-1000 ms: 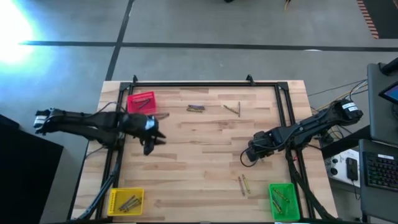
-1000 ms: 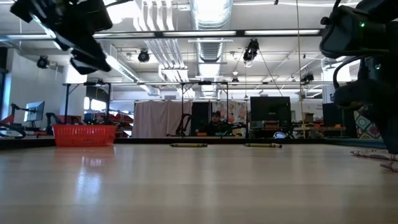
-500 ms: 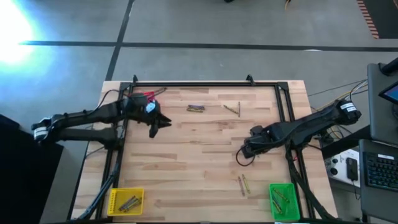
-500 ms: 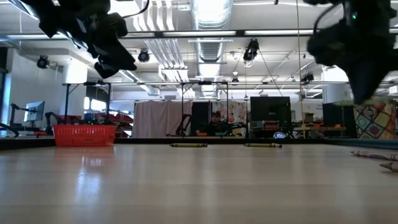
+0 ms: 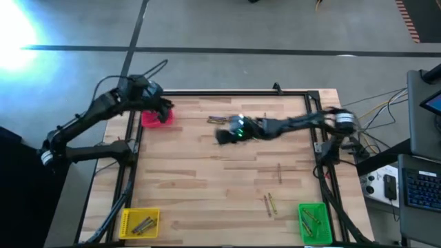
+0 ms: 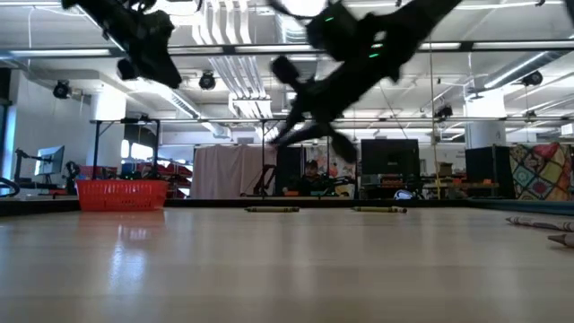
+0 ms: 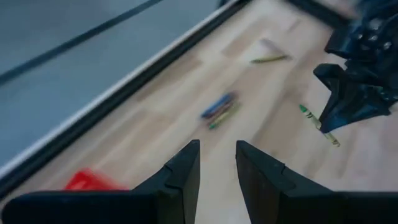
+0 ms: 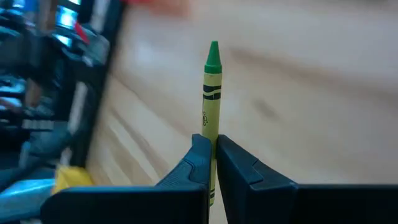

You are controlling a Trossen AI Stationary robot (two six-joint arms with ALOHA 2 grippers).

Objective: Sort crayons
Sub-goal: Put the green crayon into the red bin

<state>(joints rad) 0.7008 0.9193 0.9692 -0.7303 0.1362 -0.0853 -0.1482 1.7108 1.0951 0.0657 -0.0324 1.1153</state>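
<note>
My right gripper (image 5: 222, 136) reaches over the table's far middle, shut on a green crayon (image 8: 212, 93); the left wrist view shows the green crayon (image 7: 318, 124) slanting below it. My left gripper (image 5: 165, 107) hovers over the red bin (image 5: 155, 118) at the far left, a narrow gap between its fingers (image 7: 216, 167) with nothing in it. Loose crayons lie flat on the wood: a cluster (image 5: 217, 120), a pair (image 5: 258, 120), one (image 5: 279, 172) and a pair (image 5: 269, 203). My right gripper pinches the green crayon's paper-wrapped shaft (image 8: 211, 130) between its two fingers. The crayon lies across the fingers, and its pointed tip (image 8: 213, 53) sticks out past the fingertips. It is lifted clear of the table.
A yellow bin (image 5: 140, 222) with crayons stands at the near left corner, a green bin (image 5: 312, 222) with crayons at the near right. A black frame (image 5: 227, 93) rims the table. Bare wood lies across the middle and near left.
My right gripper has swung from the table's right side toward the far middle and risen, carrying the green crayon. My left gripper has gone up and toward the far edge, from beside the red bin to over it.
</note>
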